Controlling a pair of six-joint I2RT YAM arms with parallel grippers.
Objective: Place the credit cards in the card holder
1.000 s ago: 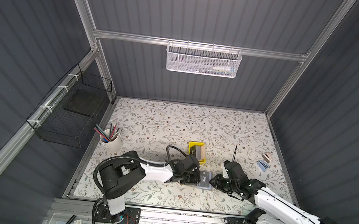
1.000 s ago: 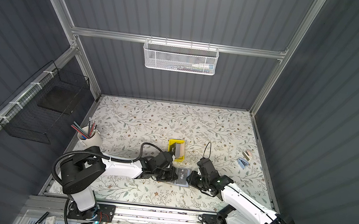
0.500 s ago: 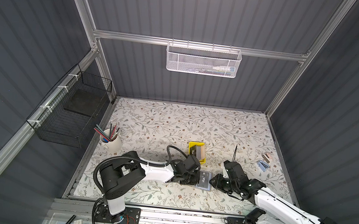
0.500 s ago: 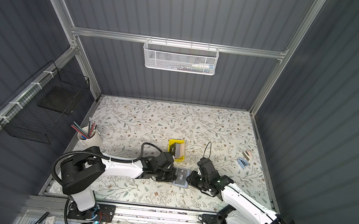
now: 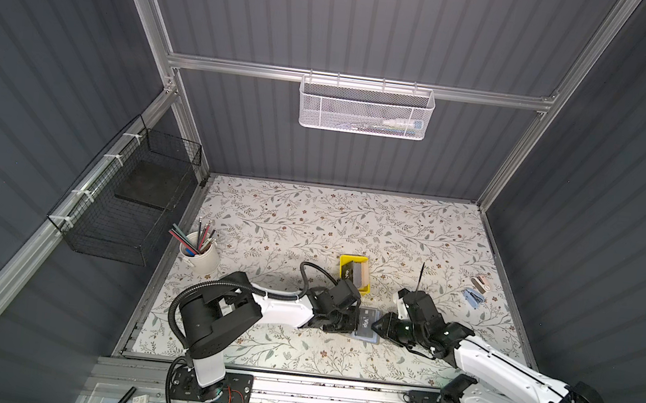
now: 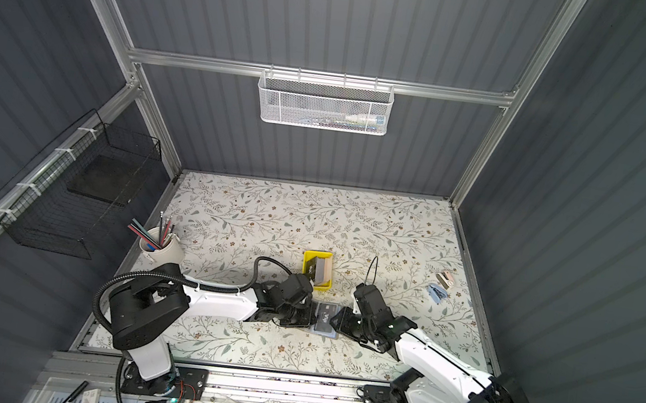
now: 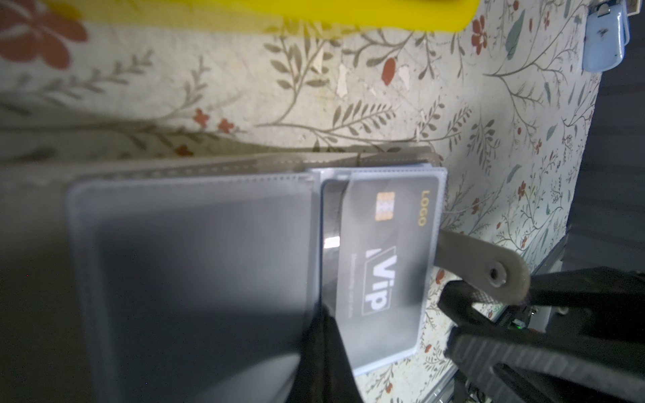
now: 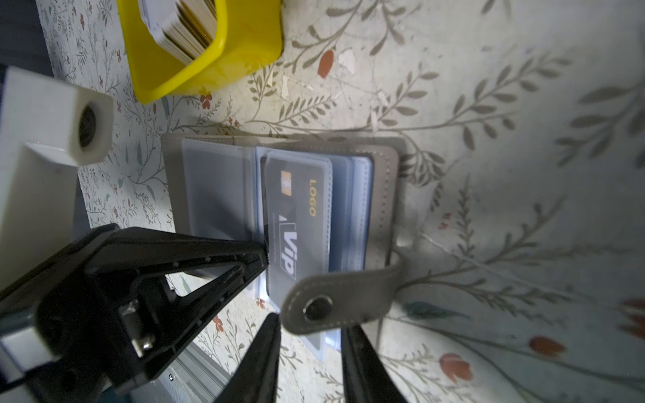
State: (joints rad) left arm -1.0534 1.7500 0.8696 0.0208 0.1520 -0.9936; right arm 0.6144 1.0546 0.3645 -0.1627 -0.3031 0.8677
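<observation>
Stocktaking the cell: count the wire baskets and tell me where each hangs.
2: a white basket on the back rail and a black basket on the left wall. No others show.

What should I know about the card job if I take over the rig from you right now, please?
The left gripper is shut, tips at the exposed edge of a black card; whether it pinches the card, I cannot tell.
The right gripper is open beside the strap of the card holder, holding nothing.
The card holder lies open between the grippers; the black card is mostly inside a clear sleeve.
Done: that card nearly seated.
Left: push it home, then load the remaining cards standing in the yellow tray.
</observation>
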